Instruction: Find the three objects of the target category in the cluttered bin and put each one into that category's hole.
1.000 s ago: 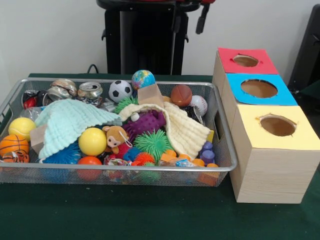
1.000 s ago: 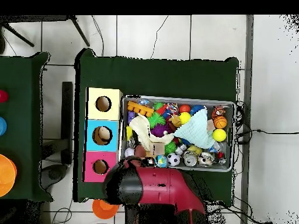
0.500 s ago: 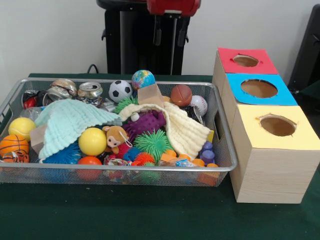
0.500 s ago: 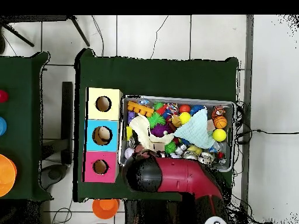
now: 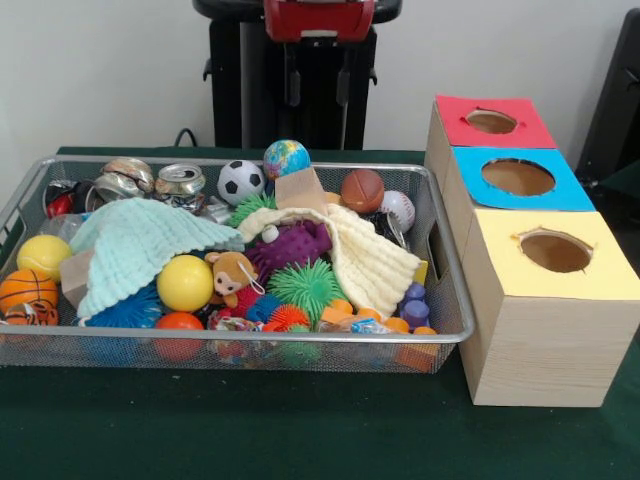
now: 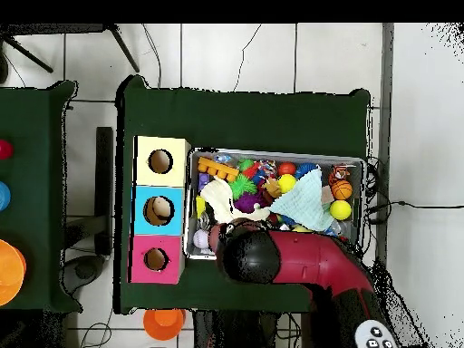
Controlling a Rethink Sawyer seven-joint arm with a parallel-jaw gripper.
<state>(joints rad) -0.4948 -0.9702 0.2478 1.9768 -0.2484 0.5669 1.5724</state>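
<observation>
The bin (image 5: 240,338) is a silver wire-mesh basket full of toys; it also shows in the overhead view (image 6: 272,152). In it lie a yellow ball (image 5: 185,283), a soccer ball (image 5: 240,181), a globe ball (image 5: 286,158), a brown basketball (image 5: 362,190), a baseball (image 5: 398,209), crushed cans (image 5: 181,181), a monkey plush (image 5: 232,275) and spiky toys (image 5: 305,287). My gripper (image 5: 318,92) hangs open and empty above the bin's far edge, over the globe ball. In the overhead view the red arm (image 6: 290,267) covers the gripper and the bin's robot-side part.
A wooden box stands beside the bin with a red hole (image 5: 492,121), a blue hole (image 5: 517,177) and a yellow hole (image 5: 555,250). A mint cloth (image 5: 140,245) and a cream cloth (image 5: 370,260) cover some of the toys. An orange basketball (image 5: 26,290) lies at the bin's left end.
The arm has swung from the box side over the bin's far edge; in the front view the gripper moved left. The toys have not moved.
</observation>
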